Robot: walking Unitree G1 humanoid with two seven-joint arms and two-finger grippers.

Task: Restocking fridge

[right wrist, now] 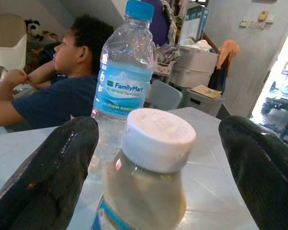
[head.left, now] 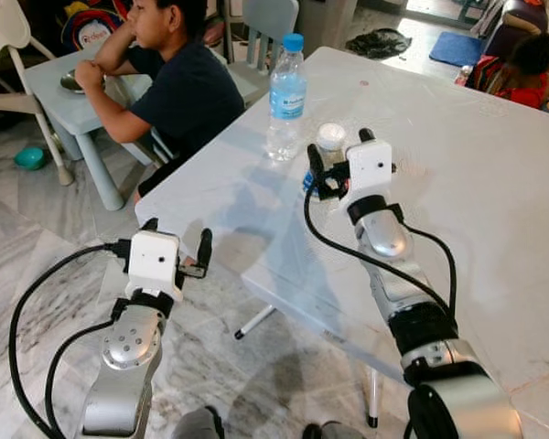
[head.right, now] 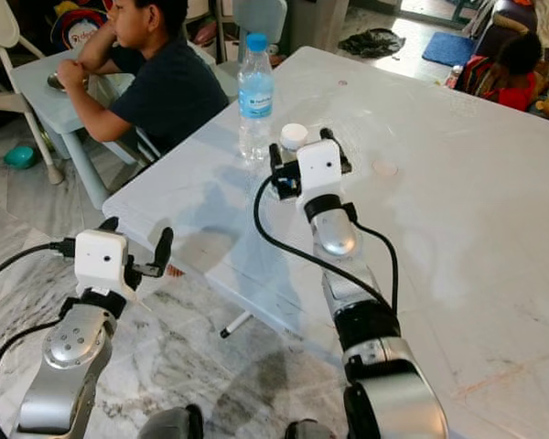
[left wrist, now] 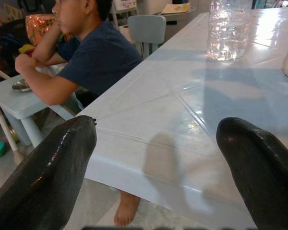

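Now we straddle the white-capped bottle (right wrist: pixel 149 177) with the right gripper (head.left: pixel 340 157), fingers spread (FamilyMart water bottle (head.left: pixel 286 96) just behind it); close squarely below its cap. Left gripper (head.left: pixel 177 240) hangs open, off the table (head.left: pixel 494 183).

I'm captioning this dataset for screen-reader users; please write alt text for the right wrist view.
A white-capped bottle stands on the table between the open right gripper fingers, untouched. Just behind it stands a blue-capped water bottle, and a seated person is beyond.

White table (head.left: pixel 457 174), water bottle (head.left: pixel 286 96), white-capped bottle (head.left: pixel 330 140)
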